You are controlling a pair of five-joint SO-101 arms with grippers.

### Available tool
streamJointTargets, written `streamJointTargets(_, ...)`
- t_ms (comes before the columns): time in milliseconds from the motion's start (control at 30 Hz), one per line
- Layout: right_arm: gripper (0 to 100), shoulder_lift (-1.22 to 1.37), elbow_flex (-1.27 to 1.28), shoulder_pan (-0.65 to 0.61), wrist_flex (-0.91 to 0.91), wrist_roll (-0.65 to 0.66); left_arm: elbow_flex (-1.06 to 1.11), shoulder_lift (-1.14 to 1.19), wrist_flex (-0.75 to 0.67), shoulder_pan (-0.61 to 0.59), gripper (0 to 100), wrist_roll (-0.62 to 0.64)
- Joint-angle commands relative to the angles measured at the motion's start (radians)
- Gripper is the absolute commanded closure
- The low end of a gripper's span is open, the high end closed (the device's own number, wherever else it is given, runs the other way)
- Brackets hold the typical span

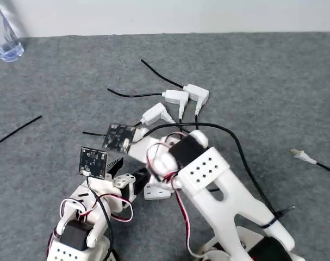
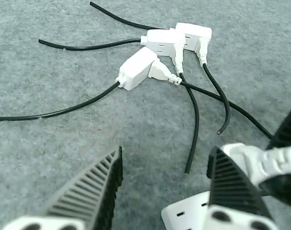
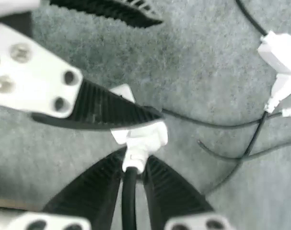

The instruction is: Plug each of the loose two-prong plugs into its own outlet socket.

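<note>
The right claw (image 3: 134,160) is closed on a white two-prong plug (image 3: 145,136), its two ridged fingers pinching the plug's back end where the black cord (image 3: 128,191) leaves it; the plug's front end is in the air above a white outlet socket (image 3: 120,93), not touching it.

The left claw (image 2: 167,158) stands wide open with nothing gripped; one finger (image 3: 97,110) is above the socket just beside the plug and the other (image 3: 107,9) is well apart from it; in the left wrist view the socket (image 2: 183,215) sits near that first finger.

From above, this socket (image 1: 156,191) lies on the grey counter (image 1: 262,70) near the arms, between them.

Farther out, three more white sockets (image 1: 154,114) (image 1: 175,97) (image 1: 197,92) lie in a cluster, each with a plug in it and black cords trailing away; a loose plug (image 1: 302,156) lies well apart at the right, on the end of its cord.

A clear bottle (image 1: 4,41) stands at the far left corner.
</note>
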Motion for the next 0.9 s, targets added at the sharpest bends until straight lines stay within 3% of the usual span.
streamJointTargets(0,99.0,-0.025,0.031,0.097,-0.061,0.044,-0.005,-0.015,-0.023,0.003,73,0.005)
streamJointTargets(333,99.0,-0.024,0.273,0.294,-0.248,0.224,-0.004,-0.015,-0.023,0.003,73,0.005)
streamJointTargets(667,99.0,-0.024,0.416,0.575,-0.363,0.423,0.016,-0.015,-0.028,0.009,73,0.003)
streamJointTargets(867,99.0,-0.024,0.436,0.697,-0.414,0.474,0.016,-0.015,-0.028,0.008,73,0.003)
